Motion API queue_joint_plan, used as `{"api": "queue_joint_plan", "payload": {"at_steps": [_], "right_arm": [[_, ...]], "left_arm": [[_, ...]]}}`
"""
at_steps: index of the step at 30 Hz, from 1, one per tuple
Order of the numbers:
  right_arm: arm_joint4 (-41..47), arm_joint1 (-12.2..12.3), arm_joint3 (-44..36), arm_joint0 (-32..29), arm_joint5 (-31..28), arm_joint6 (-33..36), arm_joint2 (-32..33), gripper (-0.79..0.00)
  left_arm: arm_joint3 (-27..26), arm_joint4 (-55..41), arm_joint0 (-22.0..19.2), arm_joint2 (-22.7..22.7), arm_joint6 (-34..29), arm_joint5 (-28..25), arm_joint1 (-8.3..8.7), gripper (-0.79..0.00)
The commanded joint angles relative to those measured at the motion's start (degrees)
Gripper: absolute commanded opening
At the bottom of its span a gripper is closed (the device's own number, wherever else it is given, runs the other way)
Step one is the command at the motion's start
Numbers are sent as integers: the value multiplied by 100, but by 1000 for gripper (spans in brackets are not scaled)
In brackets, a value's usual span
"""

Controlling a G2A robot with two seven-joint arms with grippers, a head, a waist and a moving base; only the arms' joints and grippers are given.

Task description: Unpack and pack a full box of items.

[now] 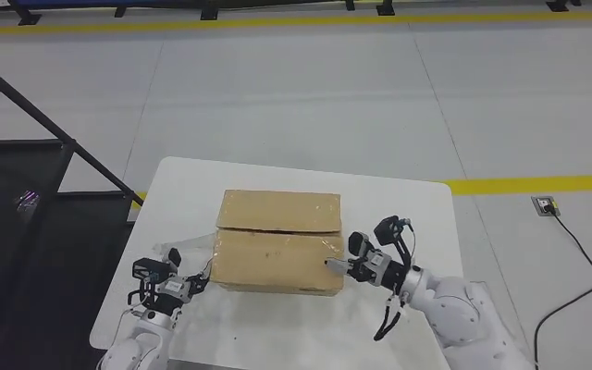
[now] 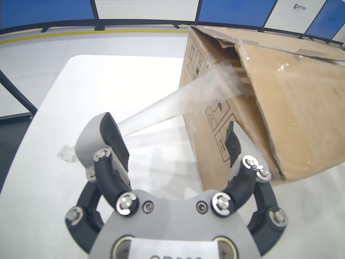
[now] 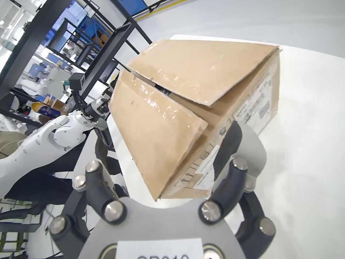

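Observation:
A brown cardboard box point(image 1: 277, 240) lies in the middle of the white table point(image 1: 398, 199), its top flaps point(image 3: 188, 82) meeting at a slightly parted seam. My left gripper point(image 2: 169, 125) is open at the box's left end point(image 2: 204, 87). A strip of clear tape point(image 2: 183, 95) runs from the seam there to the outside of one of its fingers point(image 2: 113, 136), with a crumpled end point(image 2: 66, 153) beyond. My right gripper point(image 3: 167, 157) is open at the box's right end, and the box's near lower corner sits between its fingers point(image 3: 231, 141). In the top view the left gripper point(image 1: 196, 280) and right gripper point(image 1: 335, 264) flank the box.
A black metal rack point(image 1: 55, 157) stands off the table's left side. Bare table lies in front of the box point(image 1: 277, 324) and behind it. A floor socket and cable point(image 1: 546, 205) sit to the right, beyond the table.

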Motion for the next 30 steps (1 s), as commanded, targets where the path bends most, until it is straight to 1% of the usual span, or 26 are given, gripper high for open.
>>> {"api": "queue_joint_plan", "payload": {"at_steps": [1, 5, 12, 15, 18, 19, 20, 22, 25, 28, 30], "right_arm": [[330, -4, 170, 125, -137, 89, -22, 0], [869, 5, 469, 349, -399, 346, -23, 0], [2040, 51, 829, 562, -1141, 871, 30, 0], [2644, 98, 854, 523, -1604, 1187, 105, 0], [3361, 173, 803, 452, -2179, 1767, 152, 0], [3491, 195, 781, 436, -2295, 1930, 163, 0], [3611, 251, 619, 387, -2268, 1981, 137, 0], [3653, 360, 335, 263, -2285, 1964, 87, 0], [3484, 572, -48, 51, -2422, 1828, 21, 0], [3064, 821, -438, -155, -2662, 1588, -100, 0], [2678, 999, -616, -279, -2868, 1382, -215, 0]], "left_arm": [[-33, 30, 13, 34, 11, 38, -7, 0], [-62, -3, 27, 40, 24, 110, -18, 0], [-129, -89, 90, -86, 36, 190, -18, 0], [-236, -121, 177, -149, 62, 197, -16, 0], [-430, -161, 316, -241, 177, 220, -14, 0], [-480, -175, 349, -267, 208, 229, -14, 0], [-584, -223, 417, -325, 251, 217, -11, 0], [-739, -321, 512, -433, 288, 163, -5, 0], [-981, -398, 646, -577, 278, 9, 10, 0], [-1209, -379, 781, -685, 306, -233, 29, 0], [-1330, -387, 858, -741, 309, -498, 45, 0]]}}
